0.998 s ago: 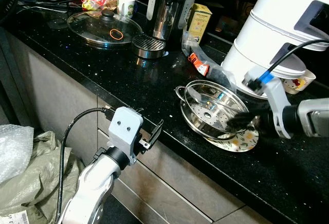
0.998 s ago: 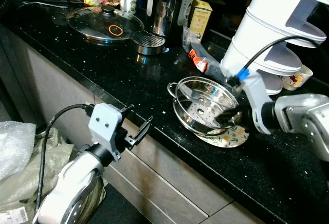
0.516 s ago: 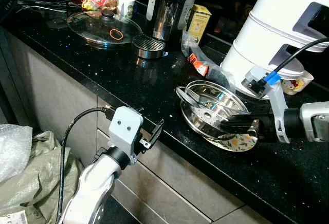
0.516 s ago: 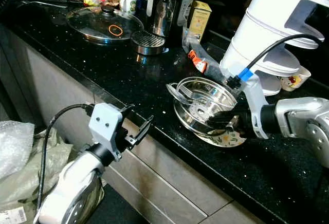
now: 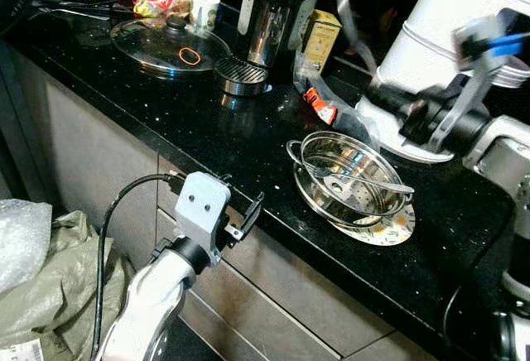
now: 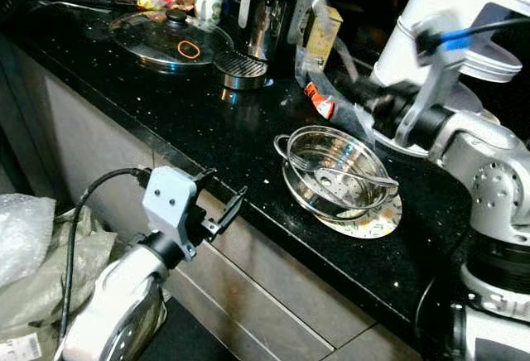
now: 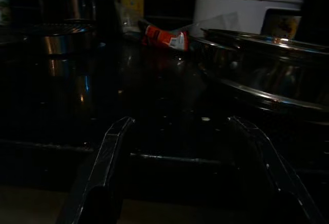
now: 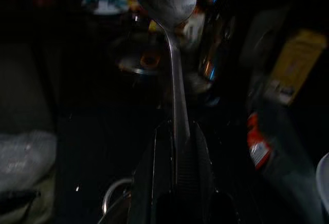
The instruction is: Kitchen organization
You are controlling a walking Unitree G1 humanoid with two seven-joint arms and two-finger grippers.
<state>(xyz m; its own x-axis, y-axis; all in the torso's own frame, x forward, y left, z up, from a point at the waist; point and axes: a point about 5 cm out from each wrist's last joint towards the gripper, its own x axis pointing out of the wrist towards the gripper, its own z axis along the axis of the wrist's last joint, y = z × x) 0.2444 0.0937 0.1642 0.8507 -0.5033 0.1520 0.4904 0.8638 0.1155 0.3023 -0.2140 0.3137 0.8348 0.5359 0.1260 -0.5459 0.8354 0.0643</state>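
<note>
Right wrist view — right gripper (image 8: 175,147) fingers clamp one spoon (image 8: 167,3) | left gripper (image 7: 185,178) fingers apart | one steamer bowl (image 5: 348,170)

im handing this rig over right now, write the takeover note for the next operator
Right gripper: shut on a spoon, lifted clear above the counter.
Left gripper: open, empty, at the counter's front edge.
Steel steamer bowl sits on a floral plate; one utensil lies across it.
Glass lid lies further along the counter.
Done: spoon out of the bowl. Left: put the spoon away, clear the other utensil, bowl and plate.
</note>
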